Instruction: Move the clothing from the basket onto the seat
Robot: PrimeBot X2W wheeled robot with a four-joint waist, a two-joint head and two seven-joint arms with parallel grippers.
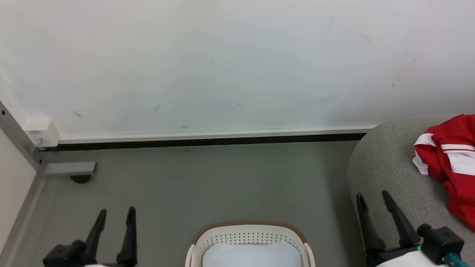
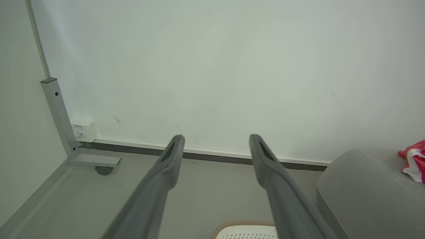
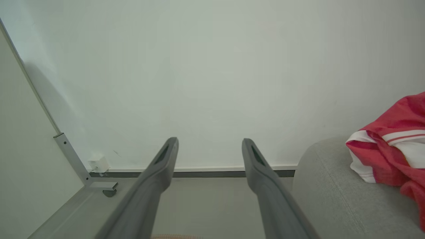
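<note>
Both my tools gape empty: left tool [image 1: 115, 215] lower left, right tool [image 1: 373, 198] lower right. Clothing [image 1: 451, 159] on seat [image 1: 386, 167]; basket [image 1: 248, 237] bottom centre.

No legible text, label or number anywhere.

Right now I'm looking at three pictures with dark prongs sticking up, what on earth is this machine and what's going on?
It is a wheeled robot with two arms. One picture looks down from its head: the left gripper and right gripper stand at the bottom corners, fingers apart, holding nothing. The other two come from a camera on each wrist, looking along that arm's own fingers toward a white wall. On the floor between the arms sits a cream basket with white padding inside. To the right, red clothing with white stripes lies on a grey seat.
</note>
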